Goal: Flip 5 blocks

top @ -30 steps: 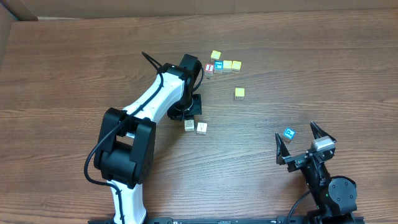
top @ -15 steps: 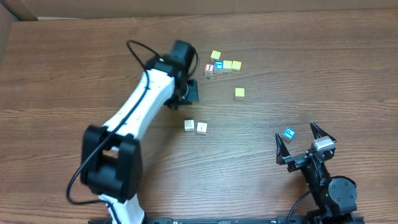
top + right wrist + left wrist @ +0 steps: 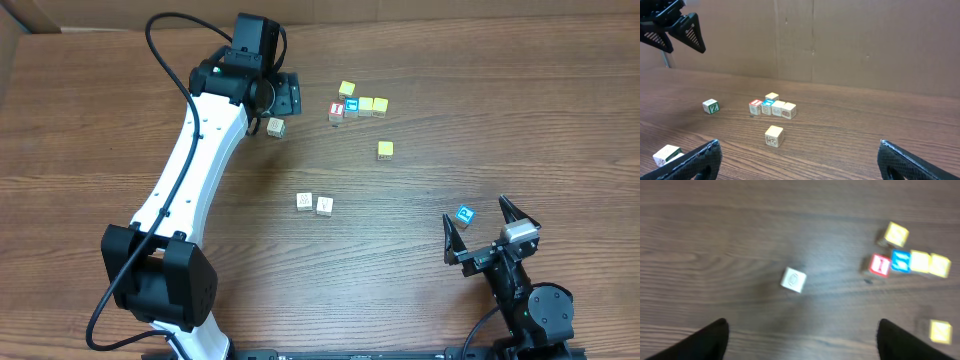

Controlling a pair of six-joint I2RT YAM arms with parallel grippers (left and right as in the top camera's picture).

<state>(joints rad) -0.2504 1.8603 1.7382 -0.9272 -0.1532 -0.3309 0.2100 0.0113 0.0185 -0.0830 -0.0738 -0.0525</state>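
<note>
A cream block (image 3: 275,127) (image 3: 793,279) lies on the table just below my left gripper (image 3: 290,98) (image 3: 802,332), which hangs open above it, fingers wide apart and touching nothing. From the right wrist view this block (image 3: 711,106) shows a green letter. Two more cream blocks (image 3: 304,202) (image 3: 324,206) sit side by side mid-table. A lone yellow block (image 3: 385,150) (image 3: 774,136) lies farther right. A blue-faced block (image 3: 465,215) lies on the table well below my right gripper (image 3: 477,210) (image 3: 800,157), which stands open and empty.
A cluster at the back holds a red-faced cube (image 3: 337,110) (image 3: 880,265), a blue one (image 3: 351,107), and pale and yellow cubes (image 3: 373,105), with another yellow cube (image 3: 346,89) behind. A cardboard wall (image 3: 840,40) backs the table.
My left arm swung up and back from beside the two cream blocks, carrying nothing. Its jaws went from shut to open and a cream block now lies below them. The right arm stayed still.
</note>
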